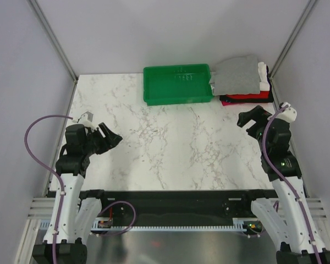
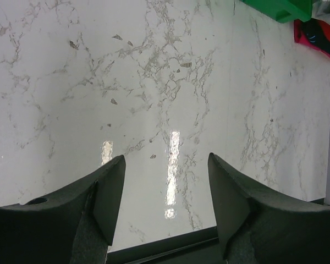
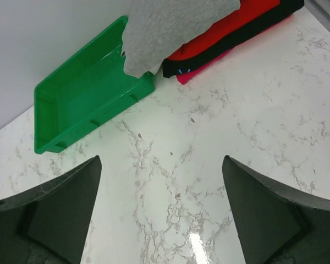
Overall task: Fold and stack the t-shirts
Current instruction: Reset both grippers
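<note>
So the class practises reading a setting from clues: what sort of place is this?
Probably a robotics lab test cell: a left arm and right arm bolted at the edge of the marble-patterned table, plain grey panels enclosing it, and folded t-shirts set out as practice material.

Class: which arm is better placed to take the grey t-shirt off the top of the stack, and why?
Right. The right gripper, open and empty, sits just in front of the grey t-shirt at the far right corner. The left gripper is across the table.
</note>
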Controlling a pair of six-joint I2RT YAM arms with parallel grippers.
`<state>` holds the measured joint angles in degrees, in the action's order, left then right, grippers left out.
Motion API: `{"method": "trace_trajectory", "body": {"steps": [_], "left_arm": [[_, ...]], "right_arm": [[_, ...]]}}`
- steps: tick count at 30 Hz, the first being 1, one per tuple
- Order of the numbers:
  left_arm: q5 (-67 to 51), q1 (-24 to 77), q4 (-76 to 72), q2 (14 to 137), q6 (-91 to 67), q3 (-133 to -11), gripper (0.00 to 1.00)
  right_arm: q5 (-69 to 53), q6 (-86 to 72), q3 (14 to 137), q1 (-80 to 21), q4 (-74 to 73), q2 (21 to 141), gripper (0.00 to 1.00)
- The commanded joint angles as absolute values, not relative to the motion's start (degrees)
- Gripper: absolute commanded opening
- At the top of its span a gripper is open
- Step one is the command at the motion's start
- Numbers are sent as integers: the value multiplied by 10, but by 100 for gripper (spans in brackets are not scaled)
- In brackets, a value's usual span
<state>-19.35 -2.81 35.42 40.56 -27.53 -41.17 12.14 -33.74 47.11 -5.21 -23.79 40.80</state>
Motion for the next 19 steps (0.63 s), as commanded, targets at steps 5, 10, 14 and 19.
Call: {"method": "trace_trajectory", "body": {"steps": [5,10,14,19], "left_arm": [[-182,-24,336,388,-265,-411,68],[-174,-16,335,380,-268,-410,68],[-171,-16,336,381,-268,-410,68],[-171,-17,336,378,-267,-410,68]], "right_arm": [[85,-345,417,-53,-237,327,98],[91,-334,412,-53,-236,331,98],[97,-337,410,-53,-229,335,98],[96,-332,391,-53,-197,320,98]]}}
